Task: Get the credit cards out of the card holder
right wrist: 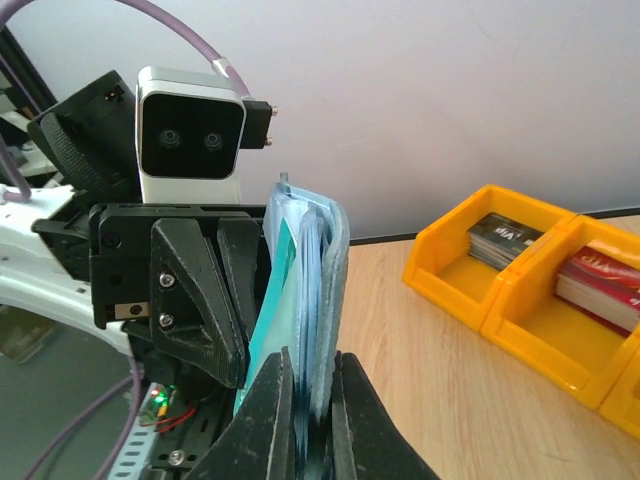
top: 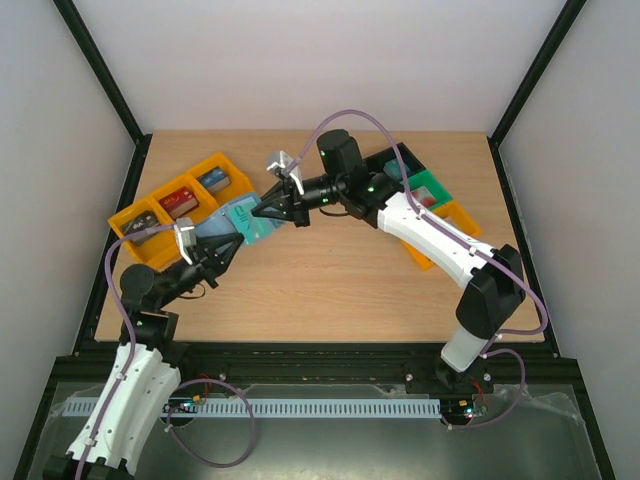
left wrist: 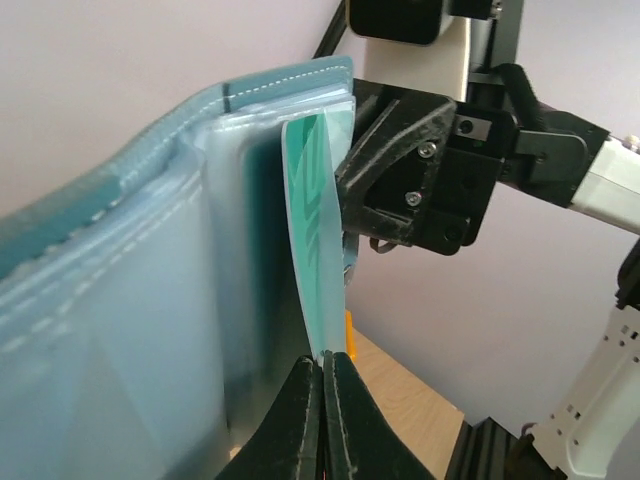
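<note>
The blue card holder [top: 240, 218] hangs above the table between both grippers, left of centre. My right gripper [right wrist: 312, 360] is shut on the holder's lower edge [right wrist: 335, 260], clamping its blue layers. A teal credit card [left wrist: 315, 230] sticks out of a pocket of the holder [left wrist: 150, 300]. My left gripper [left wrist: 324, 357] is shut on that card's near edge. In the right wrist view the same card [right wrist: 275, 300] shows edge-on beside the left gripper's black fingers [right wrist: 190, 290]. In the top view the left gripper [top: 222, 245] and right gripper [top: 262, 212] almost meet.
A row of orange trays [top: 150, 205] with small blocks lies at the back left, just behind the holder. They show again in the right wrist view [right wrist: 520, 270]. Green, black and orange trays [top: 430, 190] sit at the back right under the right arm.
</note>
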Motion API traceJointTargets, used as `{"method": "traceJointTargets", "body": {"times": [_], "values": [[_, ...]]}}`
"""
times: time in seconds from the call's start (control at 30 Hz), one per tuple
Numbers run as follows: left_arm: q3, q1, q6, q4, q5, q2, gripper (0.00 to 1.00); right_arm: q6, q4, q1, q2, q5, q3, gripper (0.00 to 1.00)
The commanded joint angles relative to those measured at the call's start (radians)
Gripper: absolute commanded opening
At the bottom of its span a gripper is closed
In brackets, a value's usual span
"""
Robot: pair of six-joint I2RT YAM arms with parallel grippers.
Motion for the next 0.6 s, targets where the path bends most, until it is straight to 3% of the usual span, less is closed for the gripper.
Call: {"method": "traceJointTargets", "body": {"times": [0.0, 0.23, 0.47, 0.5, 0.57], "values": [[0.068, -0.013, -0.001, 0.198, 0.039, -0.032, 0.02, 0.035, -0.036, 0.008, 0.039, -0.073, -0.046, 0.02], [0.037, -0.016, -0.04, 0.25, 0.01, -0.017, 0.02, 0.074, 0.036, 0.046, 0.044, -0.06, -0.065, 0.02], [0.025, -0.034, -0.038, 0.261, -0.009, -0.011, 0.15, 0.094, 0.054, 0.08, 0.075, -0.067, -0.039, 0.02], [0.025, -0.036, -0.036, 0.255, -0.012, -0.011, 0.15, 0.092, 0.053, 0.083, 0.076, -0.066, -0.037, 0.02], [0.024, -0.037, -0.032, 0.244, -0.012, -0.012, 0.04, 0.086, 0.045, 0.085, 0.074, -0.07, -0.033, 0.02]]}}
